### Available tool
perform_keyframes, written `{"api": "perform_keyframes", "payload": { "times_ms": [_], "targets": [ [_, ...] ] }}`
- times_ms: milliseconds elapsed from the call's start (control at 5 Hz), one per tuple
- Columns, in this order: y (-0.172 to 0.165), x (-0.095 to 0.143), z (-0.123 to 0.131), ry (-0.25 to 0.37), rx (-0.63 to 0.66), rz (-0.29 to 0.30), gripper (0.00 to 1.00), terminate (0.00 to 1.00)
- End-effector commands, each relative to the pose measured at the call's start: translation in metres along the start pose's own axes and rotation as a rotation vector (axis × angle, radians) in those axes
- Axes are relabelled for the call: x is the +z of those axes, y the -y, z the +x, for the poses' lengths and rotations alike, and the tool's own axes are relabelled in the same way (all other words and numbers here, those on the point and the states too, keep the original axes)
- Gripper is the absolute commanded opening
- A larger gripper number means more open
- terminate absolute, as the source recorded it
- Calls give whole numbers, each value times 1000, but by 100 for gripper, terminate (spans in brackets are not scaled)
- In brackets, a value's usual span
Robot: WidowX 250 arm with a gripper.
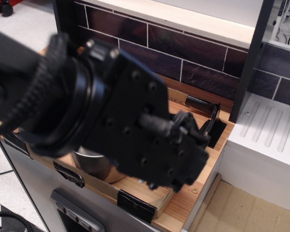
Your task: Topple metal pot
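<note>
Because the black arm fills most of the view, little else reads clearly. Arm body sweeps in from the left, close to the camera, blurred. Wooden bench (195, 195) shows at the front right, back right and left edge, with the taped cardboard fence (135, 205) along its front edge. Metal pot (94, 166): just a curved sliver of steel wall visible under the arm, front left inside the fence; upright or tilted, cannot tell. Tool (186, 164) points down and right, its tip over the bench to the pot's right; whether its jaws are parted or shut, cannot tell. Key relation: pot lies left of the tool tip, so a toppling push would likely go leftward against its wall or rim.
</note>
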State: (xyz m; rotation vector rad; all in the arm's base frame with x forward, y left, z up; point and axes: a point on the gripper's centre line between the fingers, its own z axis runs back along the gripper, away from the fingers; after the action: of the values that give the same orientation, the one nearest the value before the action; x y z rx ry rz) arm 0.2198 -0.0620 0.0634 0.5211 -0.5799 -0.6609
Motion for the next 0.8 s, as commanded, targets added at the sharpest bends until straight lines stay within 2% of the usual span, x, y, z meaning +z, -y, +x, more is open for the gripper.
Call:
{"api": "perform_keyframes", "payload": {
  "times_ms": [0,400,600],
  "targets": [
    [-20,-15,-25,9,9,65,100,0],
    [-23,-24,-31,-21,11,101,100,0],
    [-24,-24,-27,-21,21,95,0,0]
  ]
}}
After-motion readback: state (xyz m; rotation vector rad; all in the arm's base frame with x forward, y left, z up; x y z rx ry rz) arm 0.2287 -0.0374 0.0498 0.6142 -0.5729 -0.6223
